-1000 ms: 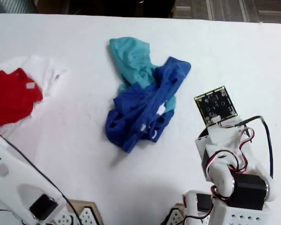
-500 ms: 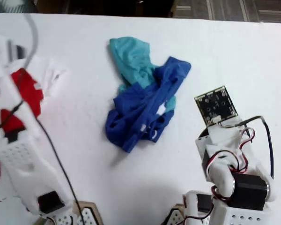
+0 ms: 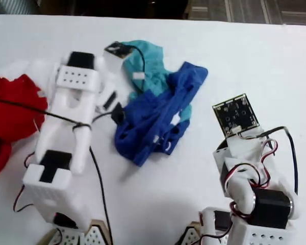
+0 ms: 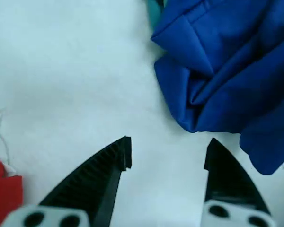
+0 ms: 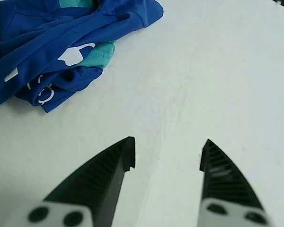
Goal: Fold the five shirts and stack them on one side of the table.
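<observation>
A crumpled blue shirt lies mid-table, overlapping a teal shirt behind it. At the left edge is a red shirt, with a white shirt partly under it. My left gripper is open just left of the blue shirt. In the left wrist view, the left gripper holds nothing, with the blue shirt just ahead of its tips and a red shirt corner to one side. My right gripper is open over bare table, well short of the blue shirt.
The left arm's white body stretches from the near-left corner toward the centre, its cable trailing across the table. The right arm is folded at the near right, its camera board right of the blue shirt.
The left arm swung from the near-left corner, over the red shirt, to the centre; its gripper now sits beside the blue shirt. The red shirt now reaches further toward the near edge. The right arm stayed still.
</observation>
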Controlling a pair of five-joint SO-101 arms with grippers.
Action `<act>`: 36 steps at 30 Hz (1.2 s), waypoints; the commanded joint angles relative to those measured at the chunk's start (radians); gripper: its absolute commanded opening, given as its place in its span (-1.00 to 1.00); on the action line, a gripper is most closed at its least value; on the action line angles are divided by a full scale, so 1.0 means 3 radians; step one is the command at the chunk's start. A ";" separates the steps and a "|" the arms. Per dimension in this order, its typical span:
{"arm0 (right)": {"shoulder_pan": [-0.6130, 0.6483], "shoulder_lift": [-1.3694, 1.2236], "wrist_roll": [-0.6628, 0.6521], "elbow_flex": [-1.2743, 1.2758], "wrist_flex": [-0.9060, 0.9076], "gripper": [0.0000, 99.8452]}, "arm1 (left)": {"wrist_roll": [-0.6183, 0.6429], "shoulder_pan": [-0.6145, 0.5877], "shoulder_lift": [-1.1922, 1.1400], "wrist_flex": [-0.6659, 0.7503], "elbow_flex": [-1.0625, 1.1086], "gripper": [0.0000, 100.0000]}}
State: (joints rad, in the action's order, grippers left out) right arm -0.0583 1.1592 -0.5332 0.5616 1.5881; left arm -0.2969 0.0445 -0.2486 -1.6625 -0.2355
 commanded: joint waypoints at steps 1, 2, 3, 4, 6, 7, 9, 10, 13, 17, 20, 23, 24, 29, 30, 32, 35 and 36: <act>-0.0013 -0.0033 -0.0015 -0.0010 0.0008 -0.54 | 0.0261 0.0210 0.0113 0.0153 0.0038 -0.41; -0.0018 -0.0033 -0.0015 -0.0010 0.0008 -0.54 | 0.0327 0.0266 0.0077 0.0153 0.0033 -0.40; -0.0023 -0.0033 -0.0015 -0.0010 0.0008 -0.54 | 0.0368 0.0327 0.0041 0.0153 0.0023 -0.40; -0.0023 -0.0033 -0.0015 -0.0010 0.0013 -0.54 | 0.0384 0.0394 0.0000 0.0153 0.0023 -0.40; -0.0023 -0.0033 -0.0015 -0.0010 0.0013 -0.54 | 0.0384 0.0527 -0.0097 0.0159 0.0038 -0.40; -0.0023 -0.0033 -0.0015 -0.0010 0.0013 -0.54 | 0.0373 0.0578 -0.0164 0.0159 0.0038 -0.40; -0.0023 -0.0033 -0.0015 -0.0010 0.0013 -0.54 | 0.0368 0.0650 -0.0322 0.0164 0.0013 -0.40; -0.0023 -0.0033 -0.0015 -0.0010 0.0013 -0.54 | 0.0368 0.0675 -0.0409 0.0184 0.0013 -0.40; -0.0023 -0.0033 -0.0015 -0.0010 0.0013 -0.54 | 0.0389 0.0685 -0.0650 0.0322 0.0013 -0.40; -0.0023 -0.0033 -0.0015 -0.0010 0.0013 -0.54 | 0.0373 0.0685 -0.0864 0.0419 0.0013 -0.40; -0.0023 -0.0033 -0.0015 -0.0010 0.0013 -0.54 | 0.0363 0.0670 -0.0977 0.0414 0.0008 -0.44; -0.0023 -0.0033 -0.0015 -0.0010 0.0013 -0.54 | 0.0251 0.0665 -0.1043 0.0394 0.0008 -0.76; -0.0023 -0.0033 -0.0015 -0.0010 0.0013 -0.54 | 0.0230 0.0665 -0.1059 0.0394 0.0013 -0.93; -0.0023 -0.0033 -0.0015 -0.0010 0.0013 -0.54 | 0.0230 0.0660 -0.1054 0.0358 0.0008 -0.95; -0.0023 -0.0033 -0.0015 -0.0010 0.0013 -0.54 | 0.0230 0.0660 -0.1054 0.0317 -0.0028 -0.94; -0.0023 -0.0033 -0.0015 -0.0010 0.0013 -0.54 | 0.0230 0.0655 -0.1054 0.0169 -0.0151 -0.95; -0.0023 -0.0033 -0.0015 -0.0010 0.0013 -0.54 | 0.0266 0.0568 -0.1054 -0.0153 -0.0509 -0.94; -0.0023 -0.0033 -0.0015 -0.0010 0.0013 -0.54 | 0.0312 0.0491 -0.1054 -0.0266 -0.0673 -0.94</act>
State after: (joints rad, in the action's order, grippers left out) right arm -0.0583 1.1592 -0.5332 0.5631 1.5881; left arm -0.2232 0.2363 -0.5800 -1.6563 -0.3138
